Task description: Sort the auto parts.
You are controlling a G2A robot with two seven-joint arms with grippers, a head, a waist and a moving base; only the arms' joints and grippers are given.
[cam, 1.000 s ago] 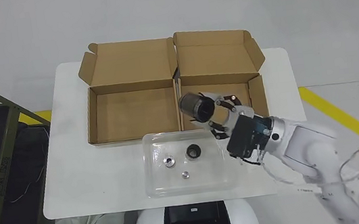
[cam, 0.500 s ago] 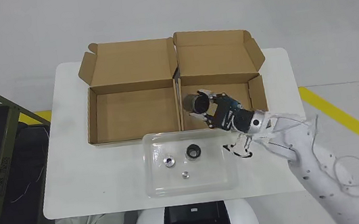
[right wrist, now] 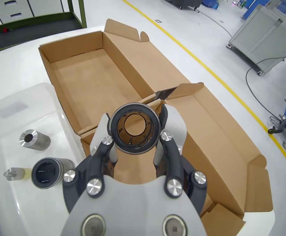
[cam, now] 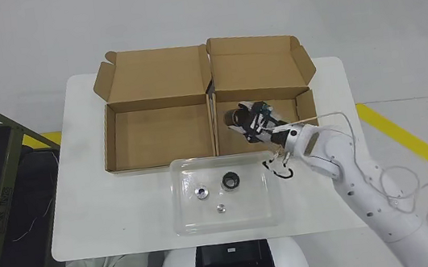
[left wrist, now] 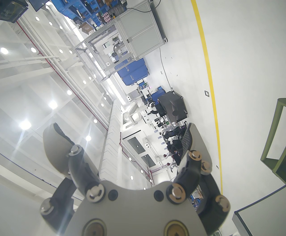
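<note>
1. Top view: the right pincer (cam: 245, 119) has carried the linear bearing (cam: 235, 117) from the clear tray's (cam: 179, 188) far edge to deeper over the right cardboard box (cam: 306, 110). Three parts remain in the tray.
2. Left wrist view: the left pincer (left wrist: 121, 134) is spread and holds nothing, aimed at the hall.
3. Right wrist view: the right pincer pinches the bearing above the box floor, so release looks next.

1. Hidden: sides of bearing sleeve (right wrist: 135, 128), behind the fingers of right pincer (right wrist: 136, 125).
2. Partly covered: floor of right cardboard box (cam: 306, 113), under the arm (cam: 340, 166).
3. Cut off at frame edge: clear tray (right wrist: 31, 105).
4. Too small to identify: small part (cam: 221, 208) in the tray.
</note>
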